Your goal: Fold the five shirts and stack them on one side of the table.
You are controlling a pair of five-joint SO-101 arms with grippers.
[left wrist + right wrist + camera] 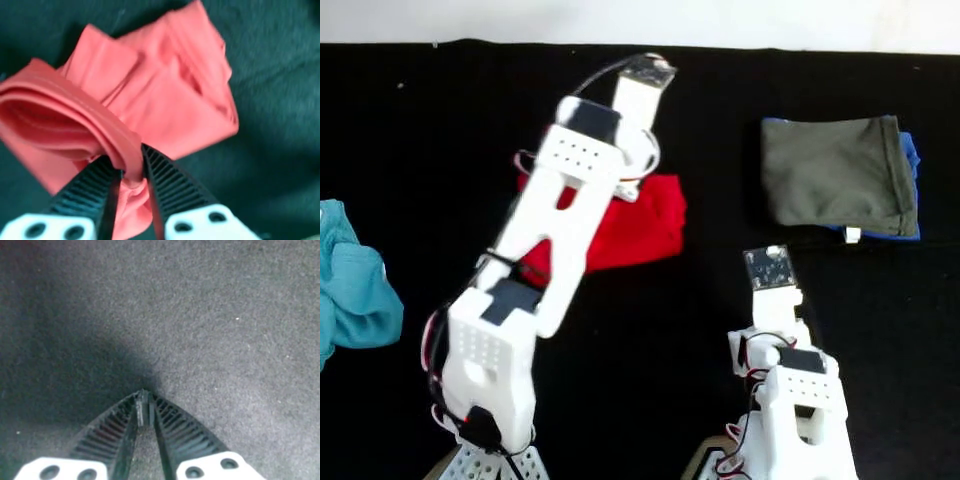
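Crumpled red cotton shirt (645, 225) (175, 100) lies mid-table, half hidden under the left arm. Left gripper (131, 155) is clenched on a bunched red fold. Folded olive-grey shirt (835, 175) covers a blue shirt (911, 155), only its edge showing, far right. Rumpled teal shirt (355, 290) is cut off at the left edge. Right gripper (144, 402) is pinched closed on nothing over the black cloth table (440, 120).

Desk (410, 120) was covered edge to edge in black cloth. Pale, bright strip (640, 20) ran beyond far edge; wall or floor, could not tell. Close up, cloth (240, 315) looked felt-like, flecked with lint. Soft shadow (75, 370) lay on it.
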